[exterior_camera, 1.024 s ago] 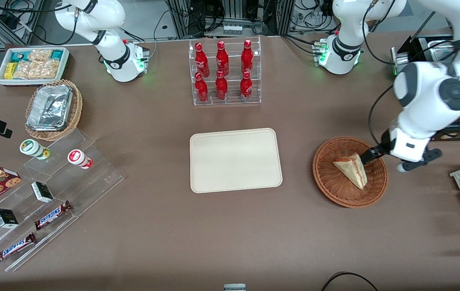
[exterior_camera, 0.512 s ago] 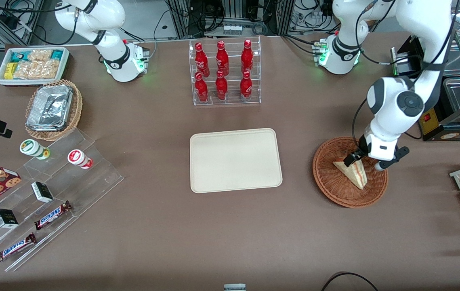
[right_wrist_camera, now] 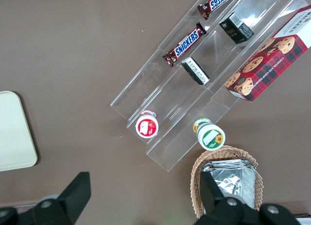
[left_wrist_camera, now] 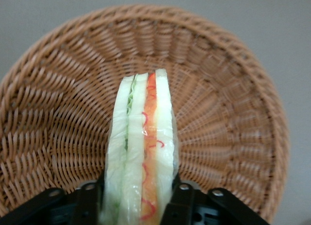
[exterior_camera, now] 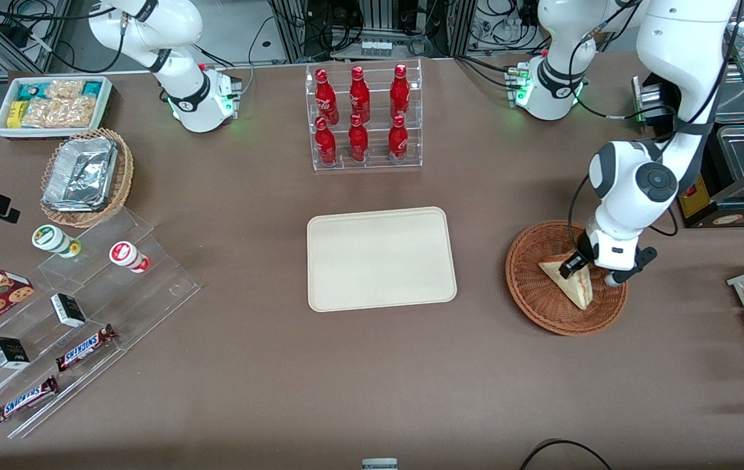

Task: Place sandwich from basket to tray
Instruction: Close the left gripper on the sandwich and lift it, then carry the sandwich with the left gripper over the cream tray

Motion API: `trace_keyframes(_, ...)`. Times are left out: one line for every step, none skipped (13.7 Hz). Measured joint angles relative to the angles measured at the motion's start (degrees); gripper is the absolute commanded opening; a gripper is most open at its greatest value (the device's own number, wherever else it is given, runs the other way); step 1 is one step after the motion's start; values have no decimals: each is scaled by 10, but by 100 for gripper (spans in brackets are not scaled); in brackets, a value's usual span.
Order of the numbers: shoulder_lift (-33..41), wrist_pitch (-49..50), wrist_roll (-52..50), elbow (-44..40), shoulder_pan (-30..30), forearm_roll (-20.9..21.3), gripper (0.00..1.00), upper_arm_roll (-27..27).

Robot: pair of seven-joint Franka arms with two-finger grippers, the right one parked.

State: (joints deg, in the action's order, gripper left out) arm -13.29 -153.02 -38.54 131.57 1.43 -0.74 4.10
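The sandwich (left_wrist_camera: pixel 142 157) stands on edge in the basket (exterior_camera: pixel 541 307) — bread slices upright, red and green filling showing along its edge. The gripper (left_wrist_camera: pixel 133 205) is down in the basket, its jaws set either side of the wedge, fingers (left_wrist_camera: pixel 181 201) pressed against the bread. The tray (exterior_camera: pixel 381 258) lies bare on the counter (exterior_camera: pixel 345 365) — well apart from the basket, toward the parked arm's end.
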Motion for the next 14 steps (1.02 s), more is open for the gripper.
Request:
trace_keyframes(16,46,0,-19,1,0,0,2)
trace_keyframes(36,112,0,-48,5,0,0,3)
trace_keyframes(56,191,0,-88,13,0,0,5)
trace_keyframes(72,265,0,-134,28,0,0,6)
trace_keyframes(82,327,-2,-181,49,3,0,7)
trace_keyframes(84,369,-9,-219,74,7,0,8)
trace_keyframes(81,392,-17,-248,105,13,0,9)
trace_keyframes(74,399,-25,-265,140,20,0,11)
trace_keyframes(63,400,-36,-277,176,25,0,12)
trace_keyframes(46,400,-55,-289,212,28,0,13)
trace_keyframes(25,400,-75,-302,245,30,0,14)
trace_keyframes(1,399,-91,-317,275,31,0,14)
trace_keyframes(-26,398,-99,-333,303,32,0,15)
trace_keyframes(-56,397,-104,-352,329,33,0,15)
